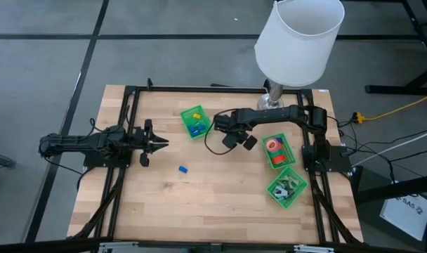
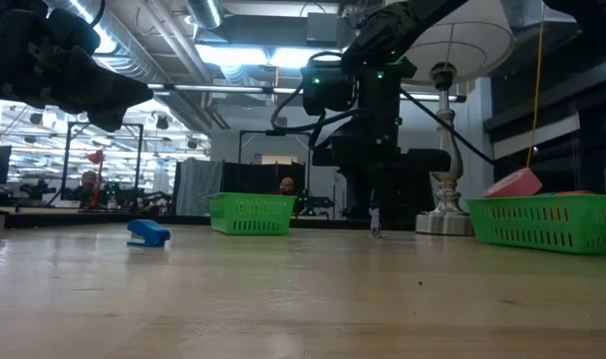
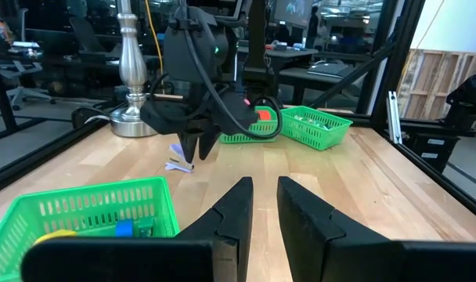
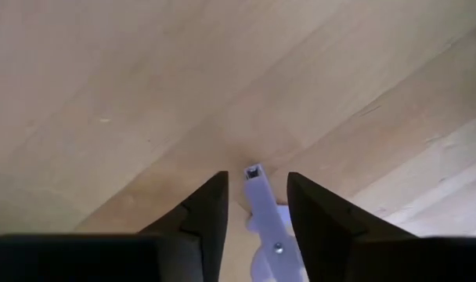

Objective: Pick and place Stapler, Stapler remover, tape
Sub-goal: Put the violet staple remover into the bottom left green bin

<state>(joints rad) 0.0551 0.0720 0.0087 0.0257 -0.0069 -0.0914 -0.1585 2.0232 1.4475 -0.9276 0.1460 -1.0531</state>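
A pale lilac staple remover lies on the table near its middle; it also shows in the left wrist view. My right gripper points down over it, open. One finger stands on each side of its end, and a thin gap shows on both sides. The blue stapler lies on the bare wood nearer the front. Red tape rolls sit in a green basket at the right. My left gripper waits at the table's left, level and slightly open.
A green basket with small blue and yellow staplers stands just left of my right gripper. Another green basket sits at the front right. A lamp with a white shade stands at the far edge.
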